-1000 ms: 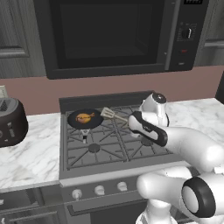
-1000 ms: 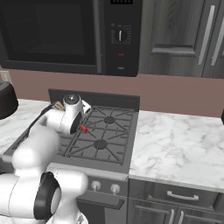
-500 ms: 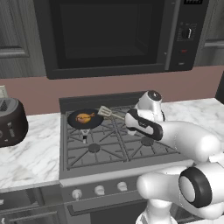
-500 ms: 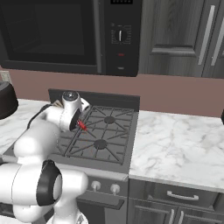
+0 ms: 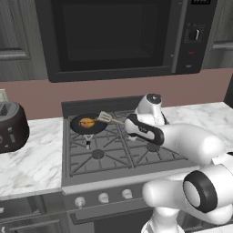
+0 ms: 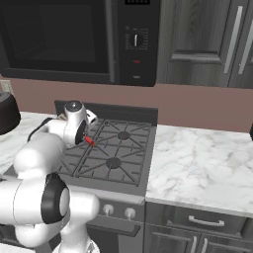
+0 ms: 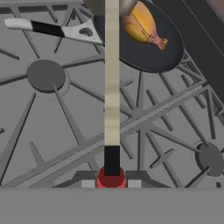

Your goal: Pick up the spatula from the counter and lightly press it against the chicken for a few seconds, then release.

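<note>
Left base view: gripper (image 5: 127, 123) is over the stove (image 5: 113, 154), clamped on the spatula (image 5: 105, 118) by its handle. The blade is at the right rim of the frying pan (image 5: 96, 127), just beside the chicken (image 5: 87, 122). Touching or apart, can't tell from this angle. Toaster (image 5: 11, 129) sits on the left counter.

Right base view: the arm's wrist blocks the pan and chicken. The spatula (image 6: 90, 142) shows as a red butt end poking out under the hand, above the grates.

Hand view: fingers (image 7: 86, 177) are closed on the red-and-black end of the handle. The pale shaft runs straight up to the pan, whose pan handle (image 7: 52, 29) points left. The chicken lies just right of the shaft's far end.

Step in hand looks like setting the blade on the chicken. Ease it down flat with light pressure only, so the pan doesn't skid or tip on the grate. Hold steady, then lift off.

Hard to make out: the blade is cut off at the top edge of the hand view, so actual contact can't be judged.
</note>
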